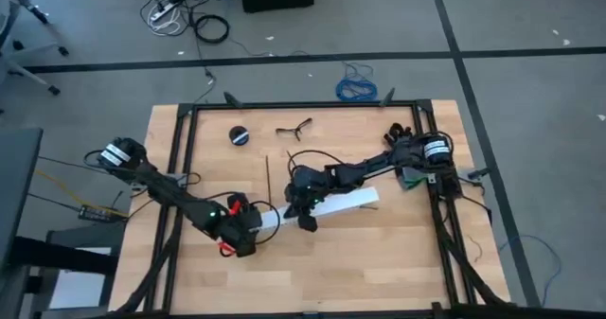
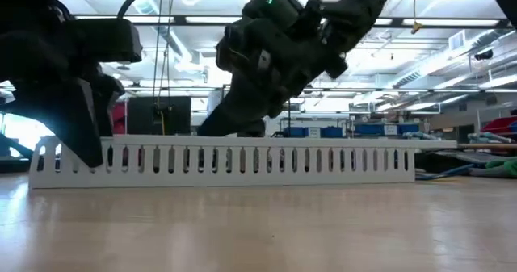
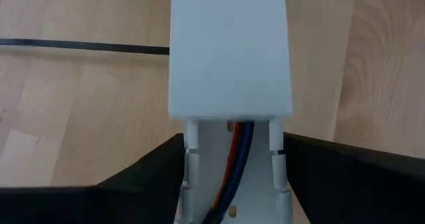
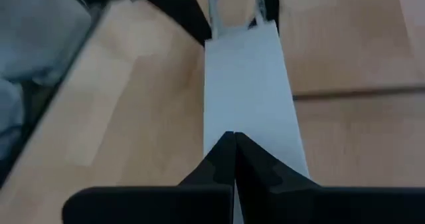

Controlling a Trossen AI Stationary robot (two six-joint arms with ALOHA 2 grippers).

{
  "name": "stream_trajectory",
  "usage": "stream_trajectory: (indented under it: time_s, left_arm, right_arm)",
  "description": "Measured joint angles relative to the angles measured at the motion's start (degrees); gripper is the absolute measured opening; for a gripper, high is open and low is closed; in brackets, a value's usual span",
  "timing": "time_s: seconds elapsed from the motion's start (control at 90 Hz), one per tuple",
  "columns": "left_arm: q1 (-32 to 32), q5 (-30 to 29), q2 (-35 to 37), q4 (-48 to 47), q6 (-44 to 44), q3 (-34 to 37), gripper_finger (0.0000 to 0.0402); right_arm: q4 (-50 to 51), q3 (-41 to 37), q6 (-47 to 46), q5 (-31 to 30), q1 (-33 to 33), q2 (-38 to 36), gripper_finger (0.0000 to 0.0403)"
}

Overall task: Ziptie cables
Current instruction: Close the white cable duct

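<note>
Left wrist view: cables (image 3: 238,159) mostly hidden under duct lid (image 3: 230,48); both grippers' fingers unclear.

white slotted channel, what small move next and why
Probably slide the lid further along the slotted channel toward the left gripper: wires lie exposed in the uncovered end, and the right gripper presses shut on the lid.

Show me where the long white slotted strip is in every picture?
High view: white slotted strip mid-table, between both arms.
Low view: strip spans the middle, slots facing us.
Left wrist view: strip centre, wires inside.
Right wrist view: strip centre.
Shared landmark: wooden table.
</note>
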State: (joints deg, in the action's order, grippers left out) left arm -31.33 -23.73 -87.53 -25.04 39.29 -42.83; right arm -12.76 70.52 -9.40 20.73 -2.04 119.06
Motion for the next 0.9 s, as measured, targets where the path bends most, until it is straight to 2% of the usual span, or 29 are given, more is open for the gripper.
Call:
stream_trajectory:
  time_s: [0.156, 0.389, 0.478, 0.656, 0.822, 0.9]
  left_arm:
    - [0.0, 0.0, 0.0, 0.2, 0.0, 0.0, 0.0225]
    - [0.1, 0.4, 0.0, 1.4, 0.0, 0.0, 0.0225]
    - [0.1, 0.6, 0.0, 1.7, 0.0, 0.0, 0.0225]
    - [0.1, 0.6, 0.0, 1.4, 0.0, 0.0, 0.0225]
    - [0.1, 0.6, 0.0, 1.3, -0.2, 0.0, 0.0225]
    - [0.1, 0.6, 0.0, 1.0, -0.3, 0.0, 0.0225]
  right_arm:
    - [-2.4, 1.9, -0.5, 1.8, 0.1, 2.6, 0.0000]
    - [-2.2, 2.4, 0.5, 2.0, 0.0, 1.3, 0.0000]
    - [0.7, 2.4, 1.2, 1.5, -0.1, -0.4, 0.0000]
    - [10.1, 2.4, 2.2, -3.1, -0.3, -4.3, 0.0000]
    - [16.8, 2.5, 1.7, -4.3, -0.3, -4.5, 0.0000]
    - [16.2, 2.6, 1.5, -4.5, -0.4, -3.5, 0.0000]
